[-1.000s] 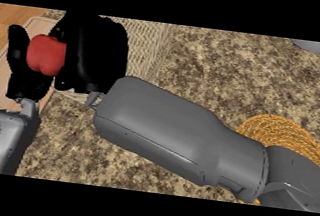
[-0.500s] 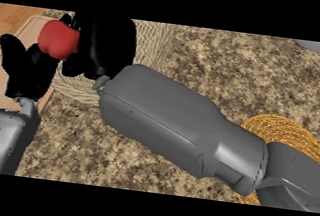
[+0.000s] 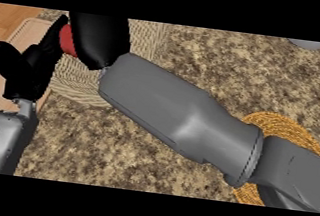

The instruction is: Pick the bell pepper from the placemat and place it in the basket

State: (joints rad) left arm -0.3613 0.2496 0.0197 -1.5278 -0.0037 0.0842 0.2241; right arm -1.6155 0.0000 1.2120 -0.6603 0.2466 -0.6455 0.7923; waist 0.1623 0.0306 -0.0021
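Head view, single frame.

Right hand (image 3: pixel 97 37) at upper left, fingers curled round the bell pepper (image 3: pixel 66 44); only a red sliver showing at the hand's left edge. Thumb hidden.

Pepper over the upper part of the round woven basket (image 3: pixel 72 88). Cannot tell whether held clear of the basket or touching it.

Right forearm (image 3: pixel 181 115) running diagonally from lower right to upper left, covering part of the placemat (image 3: pixel 297 136).

Placemat at lower right, well apart from the pepper, on the speckled counter (image 3: pixel 221 57). Surface mostly hidden by the arm.

Left hand (image 3: pixel 22 70) at the left edge, resting, fingers up and fairly straight, thumb spread to the side, holding nothing; fingertips just beside the pepper. Cannot tell whether touching it.

Step in hand, as judged: pepper carried to the basket, not yet placed.

Next move, as judged: keep the right hand over the basket, lower the pepper into it, then uncurl the fingers.
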